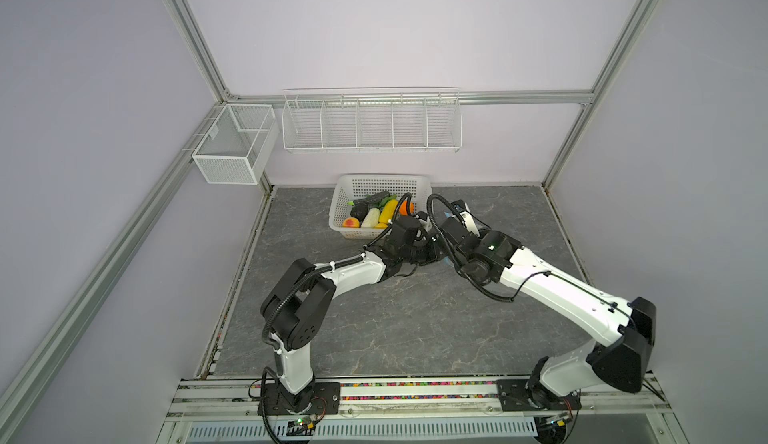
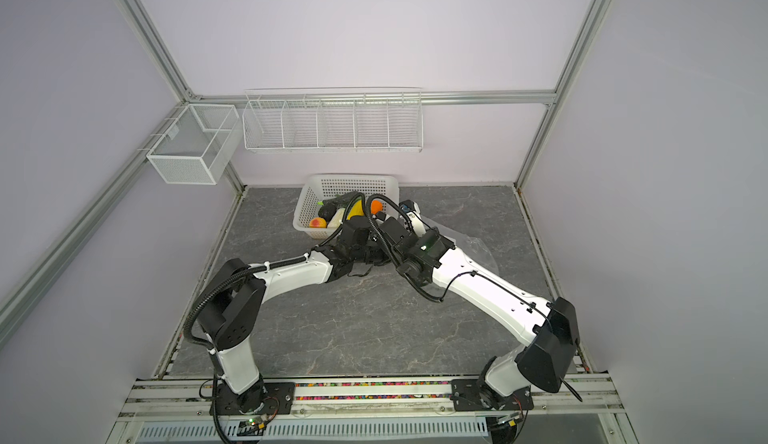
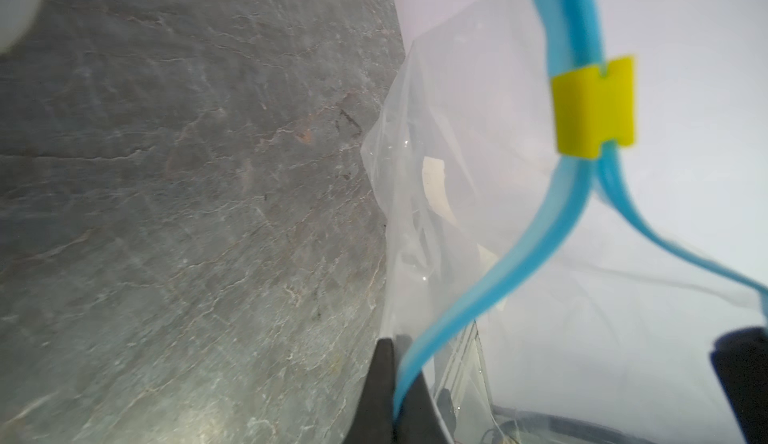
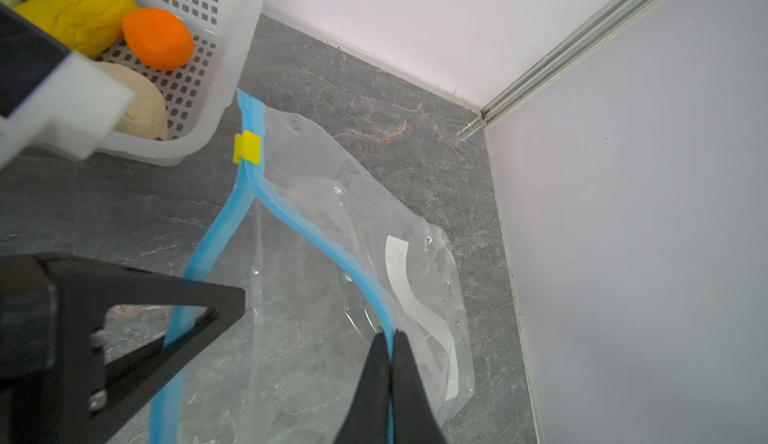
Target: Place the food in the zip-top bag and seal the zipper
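Left end effector [image 3: 394,363] and right end effector [image 4: 391,340] each pinched tight on a parted blue zipper [image 4: 212,234] strip. Bag [image 4: 332,196] clear, crinkly, white label [image 4: 399,263], yellow slider [image 4: 247,146], on grey marbled counter [image 4: 353,101] beside perforated white basket [image 4: 232,67] holding food [image 4: 158,38].

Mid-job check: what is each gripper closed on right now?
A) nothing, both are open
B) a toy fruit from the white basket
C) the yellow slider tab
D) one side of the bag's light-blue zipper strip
D: the wrist views show the left gripper and the right gripper each shut on a separate side of the light-blue zipper strip, at the parted mouth of the clear plastic zip-top bag.
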Robot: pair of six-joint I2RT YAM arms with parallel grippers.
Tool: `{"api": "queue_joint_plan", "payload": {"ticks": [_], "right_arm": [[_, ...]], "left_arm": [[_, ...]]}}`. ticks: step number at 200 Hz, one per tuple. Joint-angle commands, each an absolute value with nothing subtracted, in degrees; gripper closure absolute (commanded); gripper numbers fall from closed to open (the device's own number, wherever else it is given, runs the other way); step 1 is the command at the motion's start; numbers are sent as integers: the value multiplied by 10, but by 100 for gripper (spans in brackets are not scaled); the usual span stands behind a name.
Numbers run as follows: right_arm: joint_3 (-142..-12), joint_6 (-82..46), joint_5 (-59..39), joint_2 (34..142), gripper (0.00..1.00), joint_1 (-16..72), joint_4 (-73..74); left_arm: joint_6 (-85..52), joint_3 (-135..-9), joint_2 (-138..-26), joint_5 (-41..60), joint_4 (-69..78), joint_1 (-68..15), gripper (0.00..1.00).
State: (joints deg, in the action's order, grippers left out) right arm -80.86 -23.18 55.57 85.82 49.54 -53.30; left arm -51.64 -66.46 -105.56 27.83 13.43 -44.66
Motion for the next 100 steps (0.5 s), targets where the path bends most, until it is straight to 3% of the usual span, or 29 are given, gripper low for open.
{"api": "queue_joint_plan", "payload": {"ticks": [1,50,100], "right_arm": [[-792,-243,526,869,94,488,-503],[-798,-241,506,915,94,480,-478],[-810,-233,505,927,94,477,-476]], "left_arm": [[-514,-649,-1057,252,123,-434,100],[-465,-653,-996,194,5,-432,100],[-451,-641,-984,177,-11,-432,100]]}}
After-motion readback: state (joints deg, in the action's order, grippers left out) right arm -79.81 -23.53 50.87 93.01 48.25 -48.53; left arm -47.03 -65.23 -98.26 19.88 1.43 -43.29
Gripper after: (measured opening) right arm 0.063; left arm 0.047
